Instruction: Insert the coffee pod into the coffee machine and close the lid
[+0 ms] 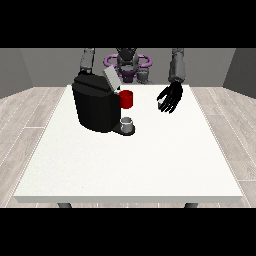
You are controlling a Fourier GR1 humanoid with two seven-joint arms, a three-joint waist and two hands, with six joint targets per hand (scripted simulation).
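The black coffee machine (95,106) stands on the white table (130,165), left of the middle, with its grey lid (111,78) tilted up and open. A red cylindrical part (127,99) shows at the machine's front, under the lid. Below it, a small grey cup (127,123) sits on the machine's base. The hand at the view's right (171,97) hovers to the right of the machine, apart from it, fingers spread open over a small pale coffee pod (161,102). The other arm (87,60) drops behind the machine, which hides its hand.
The table's front half and right side lie bare between the machine and the near edge (130,198). Wooden floor surrounds the table. The robot's torso (127,65) stands behind the far edge.
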